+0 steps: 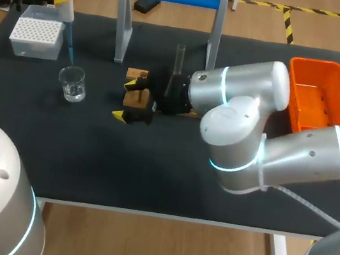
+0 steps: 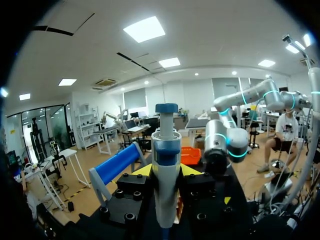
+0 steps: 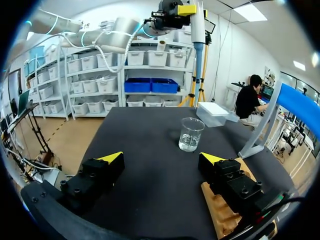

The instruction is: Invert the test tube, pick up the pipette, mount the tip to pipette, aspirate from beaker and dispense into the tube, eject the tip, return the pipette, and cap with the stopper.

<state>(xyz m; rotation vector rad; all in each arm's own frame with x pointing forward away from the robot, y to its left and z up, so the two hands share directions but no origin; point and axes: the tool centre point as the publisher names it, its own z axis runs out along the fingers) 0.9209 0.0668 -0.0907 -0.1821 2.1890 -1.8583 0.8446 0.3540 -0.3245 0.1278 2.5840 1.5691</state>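
The left gripper (image 2: 166, 170) is clamped on the pipette (image 2: 166, 150) (up near the beaker (image 1: 73, 83)), while the right gripper (image 3: 162, 159) gapes wide at the wooden rack (image 1: 138, 98).

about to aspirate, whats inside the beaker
The beaker holds a shallow layer of clear liquid at its bottom and nothing else. The pipette in the left gripper hangs above it, not inside. The glass is clear, so nothing in it is hidden.

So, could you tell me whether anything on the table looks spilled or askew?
Nothing stands out: beaker and tube stand upright, no spill shows, and the left gripper holds the pipette.
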